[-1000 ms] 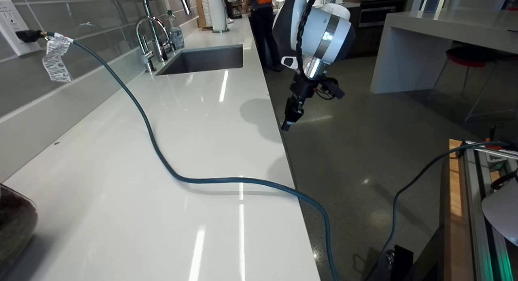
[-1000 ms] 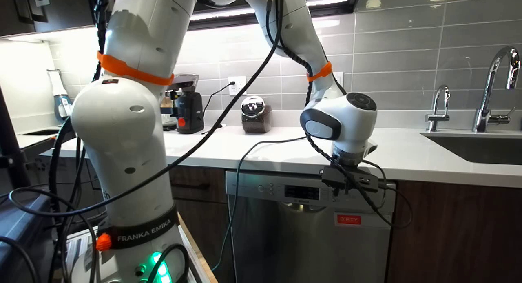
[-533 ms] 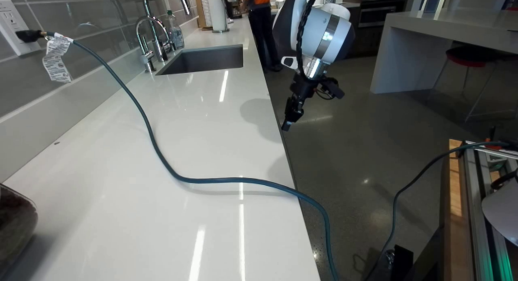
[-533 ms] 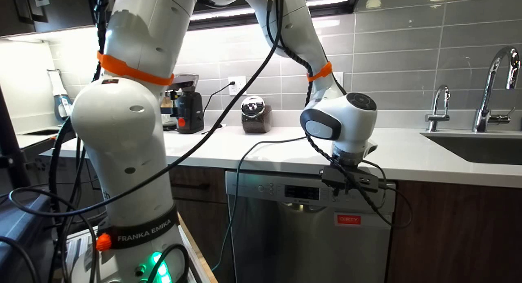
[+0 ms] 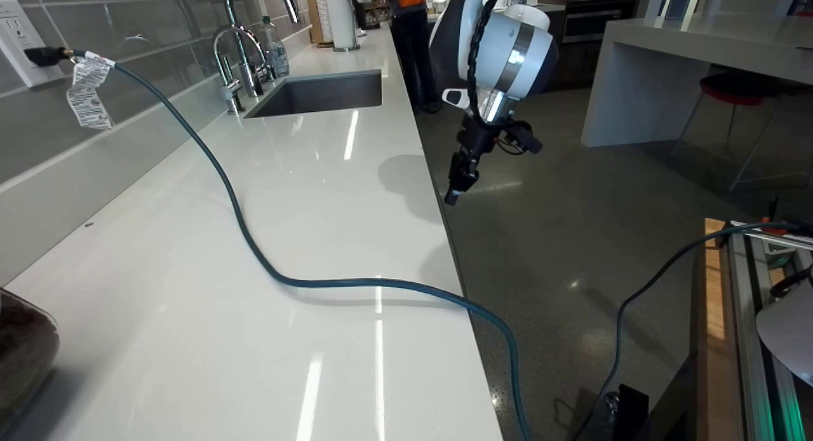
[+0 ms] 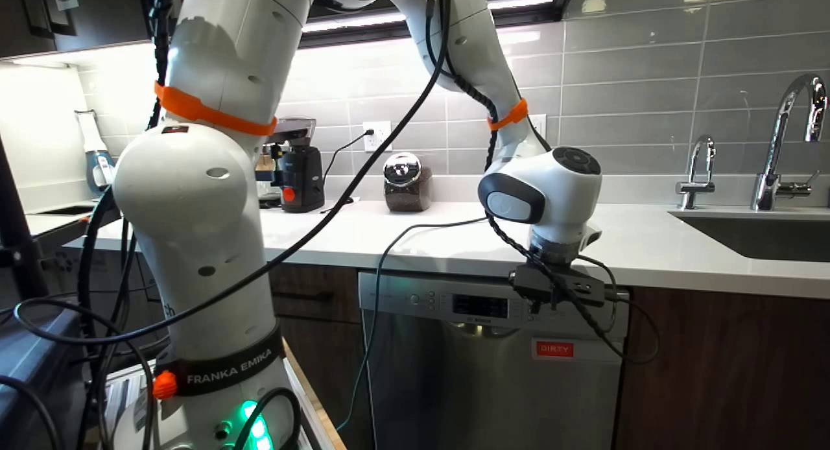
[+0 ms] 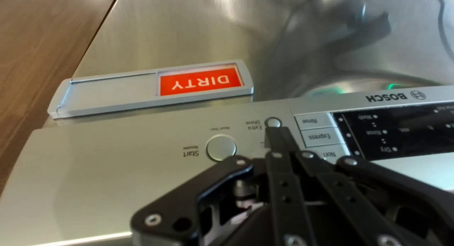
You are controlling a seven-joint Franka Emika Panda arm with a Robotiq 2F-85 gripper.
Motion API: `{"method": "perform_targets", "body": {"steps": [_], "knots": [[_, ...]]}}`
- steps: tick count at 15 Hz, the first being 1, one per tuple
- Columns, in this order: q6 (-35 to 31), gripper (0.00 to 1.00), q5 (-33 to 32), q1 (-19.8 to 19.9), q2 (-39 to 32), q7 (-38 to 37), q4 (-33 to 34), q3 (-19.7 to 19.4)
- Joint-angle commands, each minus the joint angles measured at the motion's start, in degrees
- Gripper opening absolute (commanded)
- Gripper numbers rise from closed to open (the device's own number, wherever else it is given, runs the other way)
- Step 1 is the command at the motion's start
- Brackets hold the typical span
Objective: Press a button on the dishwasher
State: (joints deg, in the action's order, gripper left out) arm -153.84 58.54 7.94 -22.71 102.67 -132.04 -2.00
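The silver dishwasher (image 6: 493,385) stands under the counter. In the wrist view its control panel (image 7: 117,175) appears upside down. The round Start button (image 7: 221,147) shows just left of my fingers. The smaller Extra Shine button (image 7: 273,122) shows right at the fingertips, its edge partly covered by them. Rinse and Express keys (image 7: 321,137) lie to the right, beside the black display (image 7: 404,130). My gripper (image 7: 278,129) is shut and empty, fingertips together. Whether they touch the panel I cannot tell. In an exterior view the gripper (image 5: 450,198) points down beside the counter's edge.
A DIRTY sign (image 7: 202,79) is fixed on the dishwasher door. The white counter (image 5: 254,352) overhangs the panel. A green cable (image 5: 356,283) crosses the counter and hangs over its edge. A sink (image 5: 324,93) lies farther along. A person (image 5: 413,53) stands in the background.
My gripper and wrist have shifted very slightly, a little away from the counter edge in an exterior view. The person in the background moved slightly. The dishwasher looks the same.
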Motion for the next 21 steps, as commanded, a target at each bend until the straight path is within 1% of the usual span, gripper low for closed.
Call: {"method": "perform_targets", "body": {"steps": [1,5,6,7,8,9,10,12,16,17,18,21], "knots": [[0.2,0.00,-3.3,-0.8,0.7,-2.3,-0.9,-1.4],[0.3,0.00,-8.0,-1.5,1.4,-5.9,-1.6,-3.1],[0.3,0.24,-9.0,-1.6,1.7,-6.9,-1.9,-3.4],[0.2,0.27,-10.2,-1.9,1.9,-8.1,-2.1,-3.9],[0.3,0.34,-11.3,-2.1,2.1,-9.2,-2.3,-4.3],[-0.4,0.40,-14.1,-0.3,2.5,-11.7,-2.7,-2.6],[-0.4,0.49,-15.9,-0.3,2.7,-13.3,-2.8,-2.7],[-0.6,0.62,-20.2,-0.1,3.1,-17.3,-3.4,-2.7],[0.4,0.93,-29.9,0.3,4.4,-26.2,-4.3,-2.7],[0.7,0.99,-32.1,0.6,4.7,-28.2,-4.4,-2.4],[0.5,1.00,-34.8,0.6,5.2,-30.7,-4.8,-2.4],[1.6,1.00,-42.2,0.2,6.8,-37.8,-5.5,-3.0]]}}
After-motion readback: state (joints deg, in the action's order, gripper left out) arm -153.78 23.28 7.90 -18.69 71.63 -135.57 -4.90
